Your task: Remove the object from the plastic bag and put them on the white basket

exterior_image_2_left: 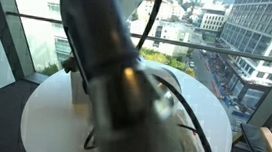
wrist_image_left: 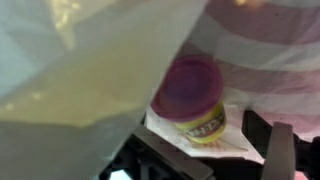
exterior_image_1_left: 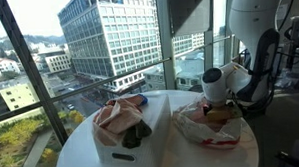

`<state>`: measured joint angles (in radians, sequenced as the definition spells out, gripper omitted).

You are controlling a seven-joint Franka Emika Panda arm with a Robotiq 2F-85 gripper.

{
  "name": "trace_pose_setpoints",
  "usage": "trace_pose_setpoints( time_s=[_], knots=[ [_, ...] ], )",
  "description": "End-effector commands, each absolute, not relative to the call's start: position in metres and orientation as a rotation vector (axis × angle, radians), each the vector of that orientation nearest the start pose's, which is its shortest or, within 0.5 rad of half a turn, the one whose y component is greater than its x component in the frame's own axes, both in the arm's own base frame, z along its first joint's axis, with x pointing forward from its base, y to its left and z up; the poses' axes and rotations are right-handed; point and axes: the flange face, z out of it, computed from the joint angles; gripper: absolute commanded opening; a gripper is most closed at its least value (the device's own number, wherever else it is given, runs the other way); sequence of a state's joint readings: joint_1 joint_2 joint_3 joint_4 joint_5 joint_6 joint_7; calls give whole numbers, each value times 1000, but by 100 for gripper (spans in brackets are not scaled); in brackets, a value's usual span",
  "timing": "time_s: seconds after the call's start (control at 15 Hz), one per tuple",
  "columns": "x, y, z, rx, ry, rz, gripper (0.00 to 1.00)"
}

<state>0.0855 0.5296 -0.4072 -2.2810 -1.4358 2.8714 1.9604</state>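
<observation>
Pink-lidded tub [wrist_image_left: 190, 100] lies inside plastic bag [wrist_image_left: 90, 60], just ahead of pincer [wrist_image_left: 215, 155].

A round white table [exterior_image_1_left: 77, 146] stands at floor-to-ceiling windows [exterior_image_1_left: 37, 27]; beyond the glass, a tall office block [exterior_image_1_left: 113, 35] rises above a city street [exterior_image_1_left: 82, 91] and low houses [exterior_image_1_left: 4, 67].

Gripper [exterior_image_1_left: 221, 107] seemingly inside plastic bag [exterior_image_1_left: 203, 132]; white basket [exterior_image_1_left: 158, 129] beside.
</observation>
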Motion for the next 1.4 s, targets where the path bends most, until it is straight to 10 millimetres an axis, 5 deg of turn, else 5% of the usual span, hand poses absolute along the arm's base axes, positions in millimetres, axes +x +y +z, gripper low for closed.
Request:
trace_pose_setpoints(
  time_s=[0.0, 0.4, 0.67, 1.0, 1.33],
  knots=[
    [476, -125, 112, -3186, 1428, -695, 68],
    [474, -125, 140, -3183, 1467, -740, 20],
    [464, -123, 155, -3172, 1582, -538, 18],
    [447, -85, 163, -3169, 1537, -35, 18],
    [481, -72, 239, -3034, 1546, -137, 18]
  ],
)
